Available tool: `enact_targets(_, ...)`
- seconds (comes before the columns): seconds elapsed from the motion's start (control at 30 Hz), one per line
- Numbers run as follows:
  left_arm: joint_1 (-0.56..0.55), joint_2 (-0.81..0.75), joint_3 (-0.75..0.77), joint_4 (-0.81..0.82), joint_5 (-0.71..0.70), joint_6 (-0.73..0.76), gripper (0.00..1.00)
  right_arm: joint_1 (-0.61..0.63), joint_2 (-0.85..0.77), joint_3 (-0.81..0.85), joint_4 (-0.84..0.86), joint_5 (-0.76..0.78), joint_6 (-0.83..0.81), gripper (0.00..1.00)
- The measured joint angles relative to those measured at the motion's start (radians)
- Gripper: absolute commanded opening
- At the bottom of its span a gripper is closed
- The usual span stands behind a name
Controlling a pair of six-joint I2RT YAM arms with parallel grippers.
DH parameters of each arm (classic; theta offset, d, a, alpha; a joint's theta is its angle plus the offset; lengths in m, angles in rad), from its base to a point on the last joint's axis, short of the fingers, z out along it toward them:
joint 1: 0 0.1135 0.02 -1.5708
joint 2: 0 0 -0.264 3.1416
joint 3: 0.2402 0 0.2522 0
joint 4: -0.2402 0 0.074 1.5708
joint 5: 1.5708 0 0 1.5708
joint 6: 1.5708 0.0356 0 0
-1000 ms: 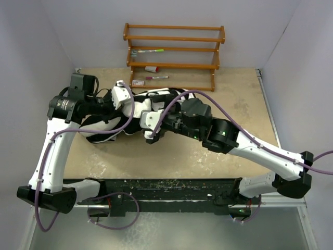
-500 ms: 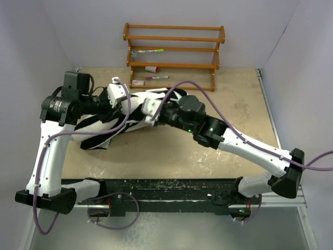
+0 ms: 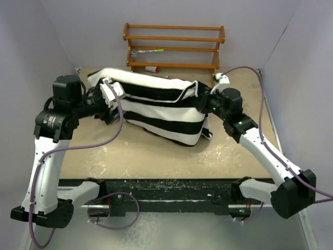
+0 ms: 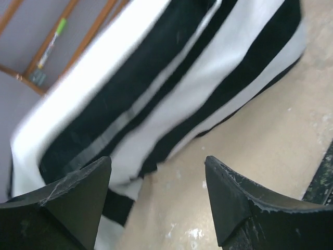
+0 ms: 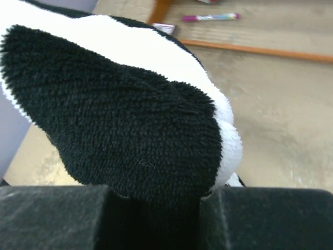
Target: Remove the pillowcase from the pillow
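Top external view: the pillowcase (image 3: 156,107) is spread wide in the air above the worktop (image 3: 234,151). It has big black and white stripes. It starts near the back left corner and runs across the middle toward the right side. Its far side is just in front of a wooden rack (image 3: 174,39) that stands at the back edge. A green pen (image 3: 152,51) lies on one shelf of the rack.

The left hand (image 3: 107,94) is at the left end of the pillowcase. The right hand (image 3: 204,100) is at the right end, up at the top corner of the cloth. Below it, the near right corner of the cloth hangs down.

In the left wrist view, the two dark fingers (image 4: 67,203) are wide apart with nothing between them. The striped cloth lies just past the tips, with bare worktop beside it.

In the right wrist view, the fingers (image 5: 52,216) are squeezed together on a fuzzy black bit of the pillowcase. The cloth puffs up above them. A pink pen (image 5: 210,17) lies far behind, on the bottom of the rack.
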Motion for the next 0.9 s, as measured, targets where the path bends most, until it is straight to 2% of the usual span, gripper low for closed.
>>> enact_targets(0.17, 0.002, -0.043, -0.214, 0.088, -0.127, 0.027, 0.76, -0.145, -0.006, -0.054, -0.048, -0.03, 0.109, 0.0)
enact_targets(0.3, 0.029, -0.024, -0.316, 0.141, -0.193, 0.022, 0.75, -0.159, 0.011, -0.059, -0.09, -0.02, 0.113, 0.0)
enact_targets(0.47, 0.116, 0.11, -0.322, 0.224, -0.226, -0.03, 0.72, -0.159, 0.064, -0.059, -0.109, 0.002, 0.077, 0.0)
enact_targets(0.73, 0.152, 0.325, -0.37, 0.389, -0.29, -0.138, 0.74, -0.158, 0.109, -0.035, -0.155, 0.061, 0.004, 0.0)
enact_targets(0.9, 0.249, 0.531, -0.273, 0.445, -0.25, -0.259, 0.73, -0.153, 0.052, -0.062, -0.127, 0.08, -0.014, 0.0)
